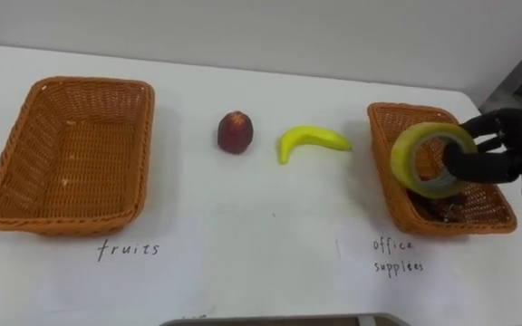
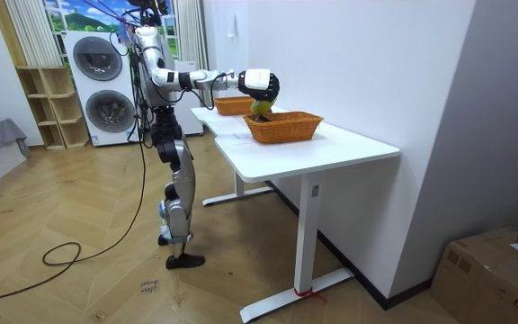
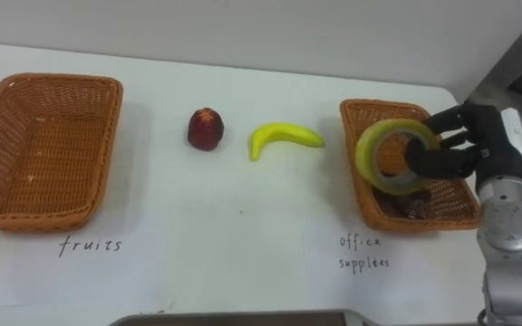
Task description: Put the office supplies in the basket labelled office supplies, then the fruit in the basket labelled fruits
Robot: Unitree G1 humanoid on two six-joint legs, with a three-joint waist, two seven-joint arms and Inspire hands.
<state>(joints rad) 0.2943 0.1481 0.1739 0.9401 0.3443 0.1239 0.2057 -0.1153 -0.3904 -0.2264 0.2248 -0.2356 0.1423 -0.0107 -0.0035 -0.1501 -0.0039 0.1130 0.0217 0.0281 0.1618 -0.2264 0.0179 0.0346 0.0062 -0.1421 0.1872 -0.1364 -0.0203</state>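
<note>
R hand grips tape roll over office basket, not released. Apple, banana on bench; fruit basket empty, so fruit remains.

The right hand has dark, matt fingers that look like plastic, and the roll of tape they curl round is yellowish film, smooth and slightly glossy. Directly beneath the hand, the near basket is rough woven wicker, as is the far basket well off to the hand's left. Between the two, left of the hand, the banana has smooth skin with a soft sheen, the apple looks duller, and the table is smooth, matt white.
</note>
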